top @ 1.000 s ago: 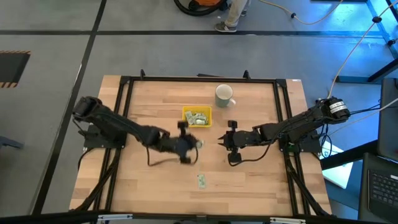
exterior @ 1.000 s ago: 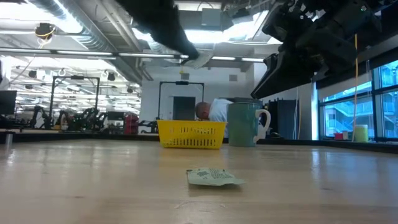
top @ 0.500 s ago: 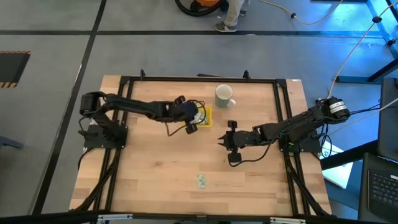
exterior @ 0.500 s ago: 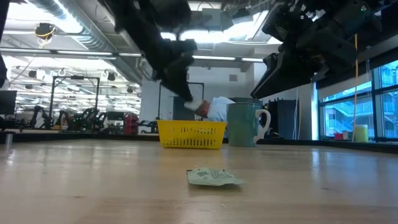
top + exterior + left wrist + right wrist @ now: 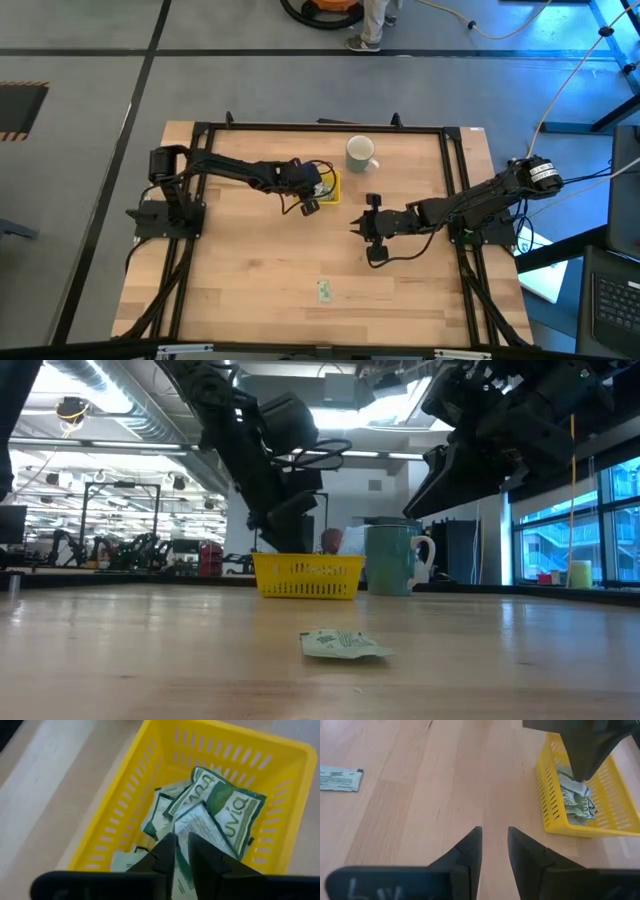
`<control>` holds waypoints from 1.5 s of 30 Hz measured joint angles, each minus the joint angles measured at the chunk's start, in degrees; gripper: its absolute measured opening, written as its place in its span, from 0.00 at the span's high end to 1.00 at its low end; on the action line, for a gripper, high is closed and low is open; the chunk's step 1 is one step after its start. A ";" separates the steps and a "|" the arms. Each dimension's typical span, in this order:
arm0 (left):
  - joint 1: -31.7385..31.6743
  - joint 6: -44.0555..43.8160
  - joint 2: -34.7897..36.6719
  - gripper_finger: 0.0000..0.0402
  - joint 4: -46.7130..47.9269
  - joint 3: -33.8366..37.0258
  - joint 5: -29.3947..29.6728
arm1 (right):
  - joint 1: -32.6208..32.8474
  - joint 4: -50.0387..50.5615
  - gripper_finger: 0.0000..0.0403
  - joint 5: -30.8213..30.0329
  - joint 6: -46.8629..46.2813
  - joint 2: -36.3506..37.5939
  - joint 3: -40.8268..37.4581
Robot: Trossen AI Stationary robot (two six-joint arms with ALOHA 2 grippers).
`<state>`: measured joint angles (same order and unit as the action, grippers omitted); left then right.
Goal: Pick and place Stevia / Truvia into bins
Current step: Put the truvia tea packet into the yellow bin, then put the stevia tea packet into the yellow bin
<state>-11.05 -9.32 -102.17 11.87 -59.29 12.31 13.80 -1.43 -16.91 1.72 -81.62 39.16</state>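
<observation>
The left gripper [image 5: 318, 186] hangs over the small bright-yellow slotted plastic tray [image 5: 330, 196], which sits on the light wooden table [image 5: 250, 270] near the far edge, beside a teal ceramic mug with a handle [image 5: 360, 152]. Its jaws are nearly closed, tips parting to let go of a pale green-and-white paper sachet [image 5: 200, 827] onto the heap of sachets [image 5: 220, 805] already lying in the tray. One more flat green-and-white sachet [image 5: 325, 290] lies alone on the table close to the near edge, well apart from the tray. The right gripper [image 5: 363, 226] hovers over the table's middle, toward the right edge, its jaws a narrow gap apart and holding nothing.
</observation>
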 joint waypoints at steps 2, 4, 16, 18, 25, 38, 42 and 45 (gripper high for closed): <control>0.00 0.00 0.12 0.86 -0.14 0.00 -0.01 | 0.00 0.00 0.76 0.00 0.00 0.00 0.00; 0.00 0.02 0.84 0.83 -0.10 0.00 -0.02 | -0.01 0.00 0.76 0.00 0.01 0.00 0.00; 5.75 5.50 8.09 0.80 -0.08 0.00 -5.03 | 0.23 -0.81 0.76 1.74 0.10 0.00 0.00; 8.14 5.63 8.93 0.80 -0.16 0.00 -7.49 | 0.28 -1.53 0.76 4.28 1.06 0.00 0.00; 17.47 3.03 8.95 0.79 2.25 0.00 -11.26 | 0.46 -4.63 0.76 10.69 1.46 -0.59 0.00; 31.99 -2.18 8.85 0.82 5.69 0.00 0.78 | 5.64 -16.52 0.76 14.23 7.86 -16.07 7.41; 34.62 -3.57 8.85 0.82 4.73 0.00 4.71 | 7.05 -11.33 0.76 14.73 10.06 -22.42 14.35; 35.95 -3.58 8.85 0.82 4.02 0.00 7.86 | 7.93 -6.34 0.76 16.93 10.68 -26.19 19.20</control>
<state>24.90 -12.90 -93.32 15.89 -59.29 20.17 21.73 -7.77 0.03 12.39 -107.81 58.36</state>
